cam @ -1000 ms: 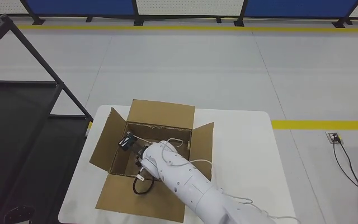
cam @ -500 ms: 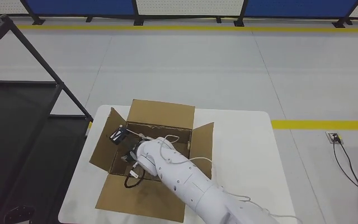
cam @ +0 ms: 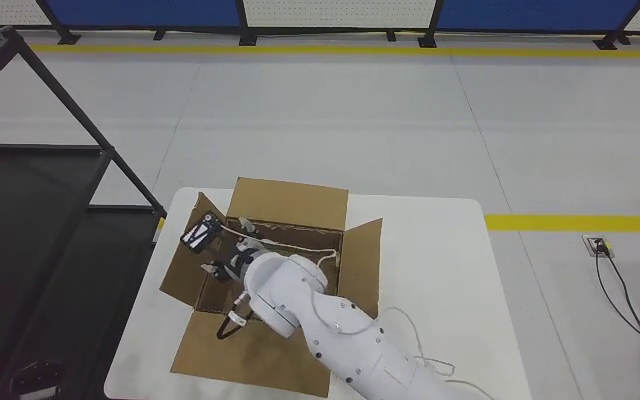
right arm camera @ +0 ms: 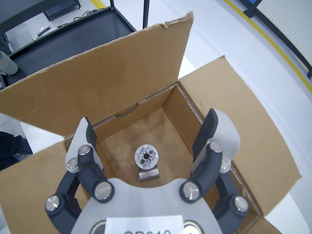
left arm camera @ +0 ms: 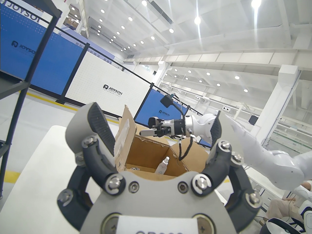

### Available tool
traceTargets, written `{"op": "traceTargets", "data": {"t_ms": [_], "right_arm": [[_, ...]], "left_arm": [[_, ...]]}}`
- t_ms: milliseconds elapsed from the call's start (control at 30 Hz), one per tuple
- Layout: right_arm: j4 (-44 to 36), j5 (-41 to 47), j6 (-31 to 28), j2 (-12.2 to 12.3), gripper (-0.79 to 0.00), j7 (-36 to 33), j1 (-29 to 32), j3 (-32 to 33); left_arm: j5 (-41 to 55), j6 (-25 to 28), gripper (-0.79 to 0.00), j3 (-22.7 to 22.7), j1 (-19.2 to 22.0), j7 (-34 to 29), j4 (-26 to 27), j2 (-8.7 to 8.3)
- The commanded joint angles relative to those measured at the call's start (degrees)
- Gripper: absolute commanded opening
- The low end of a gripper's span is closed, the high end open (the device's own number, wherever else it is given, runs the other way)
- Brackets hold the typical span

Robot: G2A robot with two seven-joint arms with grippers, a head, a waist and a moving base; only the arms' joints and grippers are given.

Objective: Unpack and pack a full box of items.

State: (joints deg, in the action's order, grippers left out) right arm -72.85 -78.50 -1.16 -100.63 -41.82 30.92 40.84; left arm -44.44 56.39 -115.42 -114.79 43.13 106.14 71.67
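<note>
An open cardboard box [cam: 290,202] stands on the white table [cam: 430,260]. My right gripper [cam: 224,250] hangs open over the box's left inner corner with nothing between its fingers. In the right wrist view that gripper [right arm camera: 149,119] looks down at a round metal part [right arm camera: 146,158] lying on the box floor [right arm camera: 126,135]. My left gripper [left arm camera: 156,118] is open and empty, low beside the box [left arm camera: 146,152]. From there a white spray bottle [left arm camera: 163,165] shows inside the box, with the right gripper [left arm camera: 151,131] above it.
A black metal rack [cam: 60,230] stands to the left of the table, close to the box's left flap [cam: 185,265]. The four flaps stand spread outward. Bare table [cam: 440,300] lies to the right of the box.
The right arm has risen over the left part of the box, and its gripper has opened wider. The box has not shifted.
</note>
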Motion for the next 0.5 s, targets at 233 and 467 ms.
{"op": "traceTargets", "data": {"t_ms": [233,467], "right_arm": [[-29.3,-10.9,-10.2,5.2,0.000,-3.5,17.6,8.5],[-39.0,-16.8,-7.0,6.4,0.000,-1.5,24.2,12.0]], "left_arm": [[-3.7,-6.0,0.000,0.9,5.9,-7.9,3.0,0.00],[-6.1,-10.1,0.000,2.5,10.3,-15.2,3.4,-0.28]]}}
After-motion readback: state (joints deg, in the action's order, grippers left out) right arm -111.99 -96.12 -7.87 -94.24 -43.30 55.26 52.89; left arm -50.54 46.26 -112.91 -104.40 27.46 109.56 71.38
